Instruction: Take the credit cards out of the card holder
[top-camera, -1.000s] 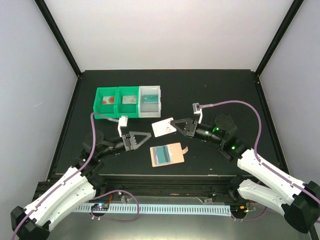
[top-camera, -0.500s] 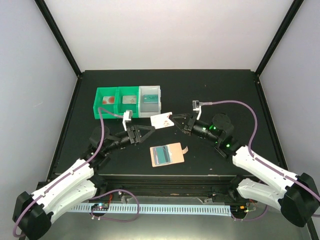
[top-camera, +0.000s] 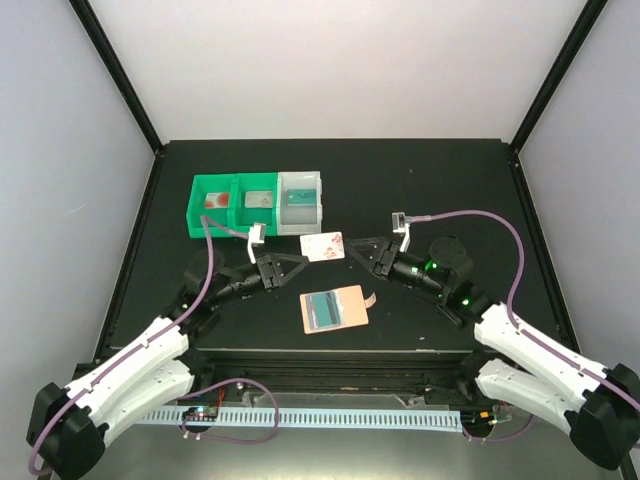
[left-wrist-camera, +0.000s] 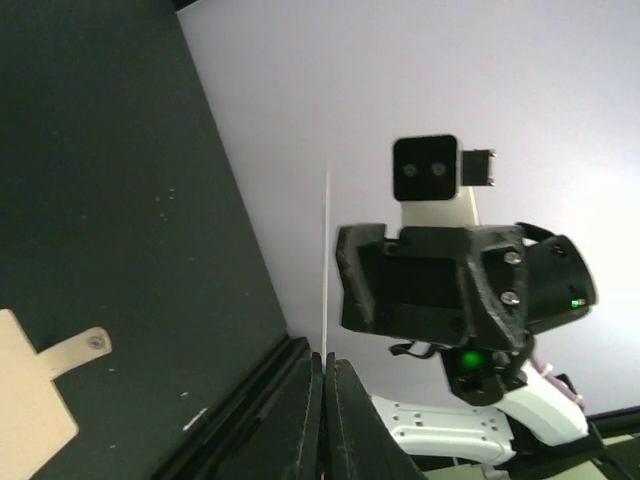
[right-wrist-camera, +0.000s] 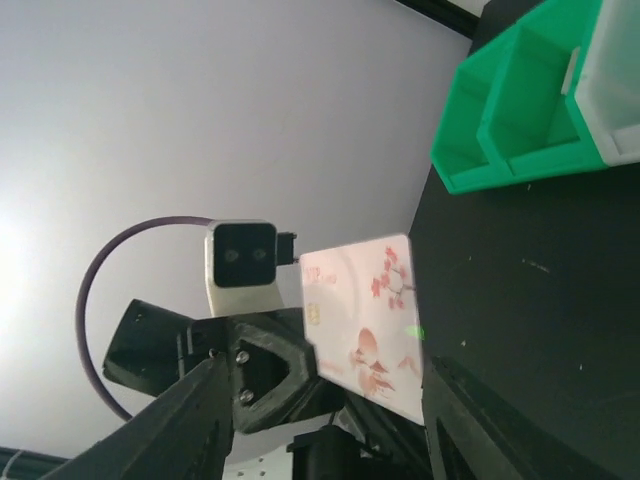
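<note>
1. Showing red-pink blossoms and a small gold chip on a glossy white credit card (right-wrist-camera: 365, 325); no writing on it large enough to read.
2. Pinched by one edge in the left gripper (top-camera: 300, 262), jaws pressed flat together on the thin plastic. Raised off the table between the two arms. Seen edge-on from the left wrist view as a fine pale line rising out of the black fingertips.
3. Facing that card from the other side, but apart from it: the right gripper (top-camera: 352, 252), jaws part-way open, fingers (right-wrist-camera: 190, 420) spread to either side and holding nothing.
4. Lying open and flat on the matte black table (top-camera: 440, 180), just nearer the arm bases than the two grippers: the tan-peach card holder (top-camera: 348, 308), smooth and rectangular. Fitted with a small rounded tab (top-camera: 371, 298) on its right edge, with a round stud on the tab visible from the left wrist view. Holding a teal card (top-camera: 322, 309) in its blue-grey inner pocket.
5. Standing at the back left of the table: a green plastic bin (top-camera: 215, 223) with two square compartments. Holding a red-pink card (top-camera: 214, 200) in the left one and a pale grey card (top-camera: 260, 199) in the right.
6. Touching the green bin's right side: a white plastic bin (top-camera: 300, 226), with a grey-blue card (top-camera: 300, 203) inside.
</note>
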